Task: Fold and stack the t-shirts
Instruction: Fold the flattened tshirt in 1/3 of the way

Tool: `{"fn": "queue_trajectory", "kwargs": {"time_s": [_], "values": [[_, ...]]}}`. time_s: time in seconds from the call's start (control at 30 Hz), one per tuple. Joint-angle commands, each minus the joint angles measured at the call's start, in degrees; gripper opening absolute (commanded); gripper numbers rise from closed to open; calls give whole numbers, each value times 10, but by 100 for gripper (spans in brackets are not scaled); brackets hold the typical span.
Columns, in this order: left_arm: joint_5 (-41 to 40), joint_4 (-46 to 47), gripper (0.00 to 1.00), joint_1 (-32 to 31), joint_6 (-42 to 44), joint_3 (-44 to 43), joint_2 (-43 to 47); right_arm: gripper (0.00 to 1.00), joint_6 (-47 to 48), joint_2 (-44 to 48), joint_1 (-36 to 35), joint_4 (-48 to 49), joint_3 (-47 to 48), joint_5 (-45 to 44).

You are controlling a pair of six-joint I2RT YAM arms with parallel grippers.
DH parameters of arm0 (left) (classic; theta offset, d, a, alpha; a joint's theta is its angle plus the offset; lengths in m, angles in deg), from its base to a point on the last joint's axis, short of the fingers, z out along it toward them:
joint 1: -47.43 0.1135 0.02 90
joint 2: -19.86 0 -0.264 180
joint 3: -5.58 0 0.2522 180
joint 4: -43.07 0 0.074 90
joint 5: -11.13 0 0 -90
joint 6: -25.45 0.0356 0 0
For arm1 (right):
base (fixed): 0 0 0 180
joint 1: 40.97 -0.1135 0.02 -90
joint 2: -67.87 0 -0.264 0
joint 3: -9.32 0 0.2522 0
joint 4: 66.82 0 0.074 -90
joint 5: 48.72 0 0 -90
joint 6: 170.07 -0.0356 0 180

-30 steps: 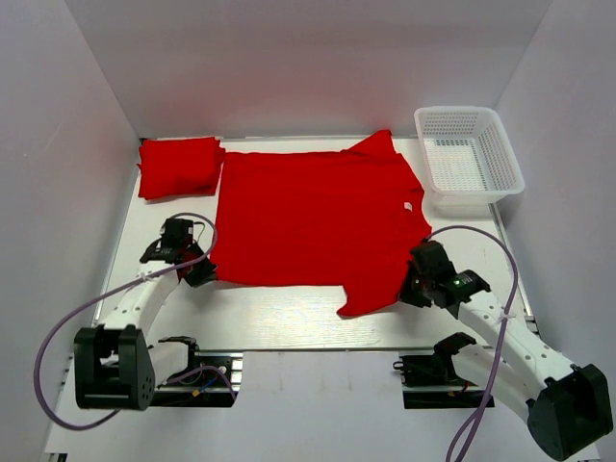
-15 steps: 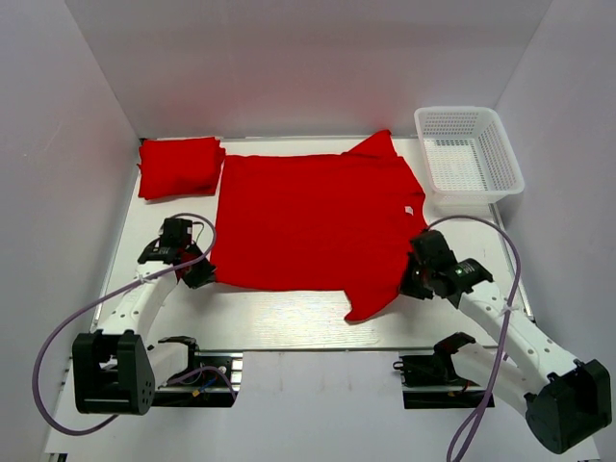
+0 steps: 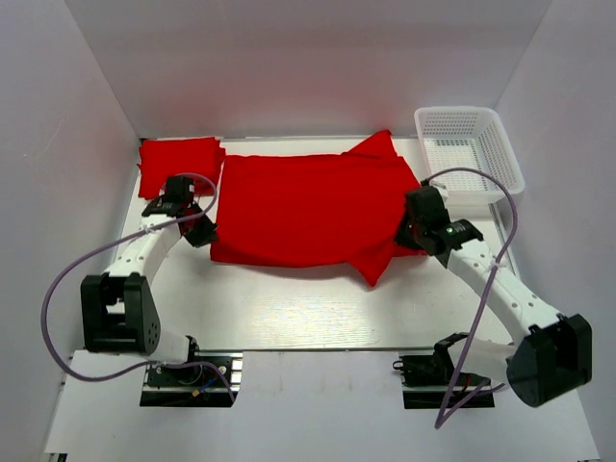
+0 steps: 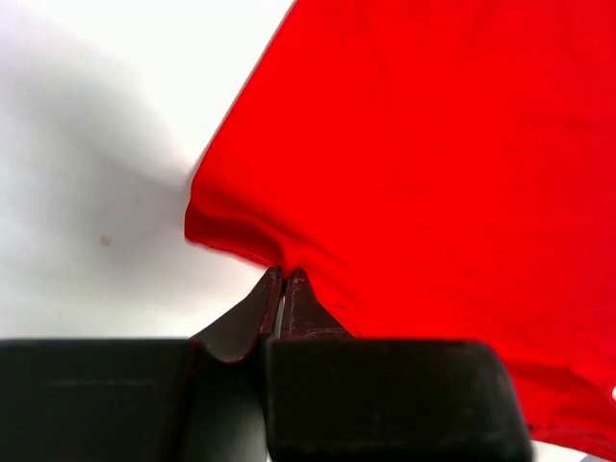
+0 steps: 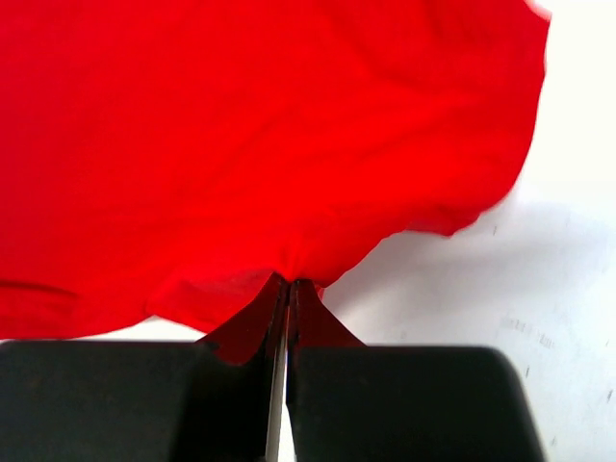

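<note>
At the far left corner of the white table (image 3: 289,313), a folded red t-shirt (image 3: 178,166) is laid flat, clear of both arms. Just to its right and nearer, the left gripper (image 3: 202,231) is clenched on the near left corner of the spread red t-shirt (image 3: 308,202). In the left wrist view the hem is pinched between the dark fingers (image 4: 252,322), and the cloth fans away from the tips, upward and to the right, with bare table to the left. The spread t-shirt is stretched across the middle of the table, one sleeve pointing toward the far edge. On its near right side, the cloth is gripped by the right gripper (image 3: 409,233). In the right wrist view a fold is nipped between fingers (image 5: 322,329) pressed almost together, and the cloth spreads out beyond their tips. A pointed flap is seen beside this gripper, toward the near edge. At the far right, a white mesh basket (image 3: 510,173) is set just beside the shirt's edge.
</note>
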Motion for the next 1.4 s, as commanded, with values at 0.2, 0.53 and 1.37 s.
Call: {"fn": "queue_trajectory", "kwargs": {"time_s": [0.2, 0.53, 1.37], "values": [[-46, 1, 0, 2, -7, -113, -74, 0, 82, -106, 42, 66, 105, -17], [-70, 32, 0, 2, -7, -206, -186, 0, 106, -219, 91, 107, 187, 34], [-75, 96, 0, -3, 43, -251, -249, 0, 105, -247, 129, 84, 180, 104]]}}
